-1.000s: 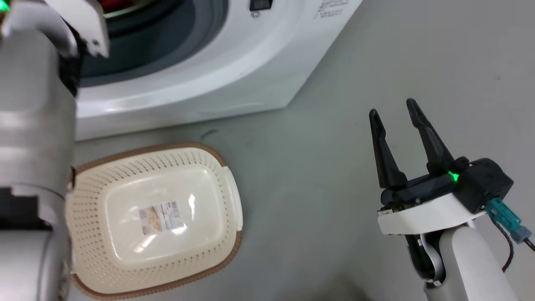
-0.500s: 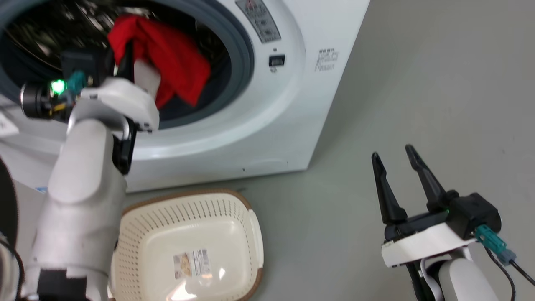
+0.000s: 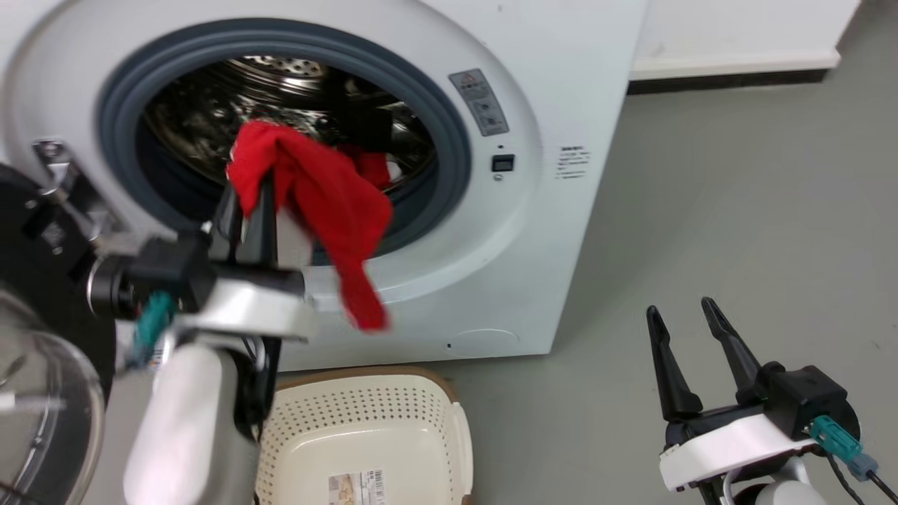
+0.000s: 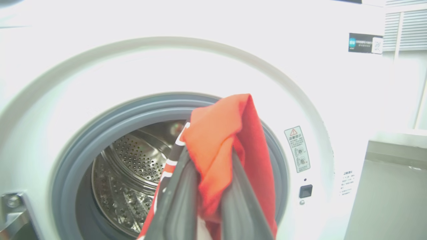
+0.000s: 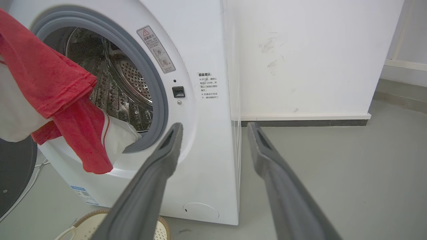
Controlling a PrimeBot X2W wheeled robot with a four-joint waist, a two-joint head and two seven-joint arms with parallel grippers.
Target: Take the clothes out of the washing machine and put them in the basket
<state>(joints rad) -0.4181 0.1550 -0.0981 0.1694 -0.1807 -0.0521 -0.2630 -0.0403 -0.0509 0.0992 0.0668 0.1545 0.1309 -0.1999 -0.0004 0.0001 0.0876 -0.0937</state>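
- As the head view looks down, the clothes (image 3: 330,203), a red garment, are clamped in the left gripper (image 3: 247,193) before the porthole of the washing machine (image 3: 561,210). The basket (image 3: 365,414) is set on the floor just below, with no clothing seen in it. The right gripper (image 3: 680,308) is held spread and empty, well to the right.
- From the left wrist view, both fingers (image 4: 180,200) are shown pinched on a red fold, with the steel drum (image 4: 133,163) behind.
- From the right wrist view, red and white cloth is draped at the grey rim (image 5: 159,103); whether it is fully clear cannot be told.
- Removal is judged nearly done; carrying to the basket and letting go are left.
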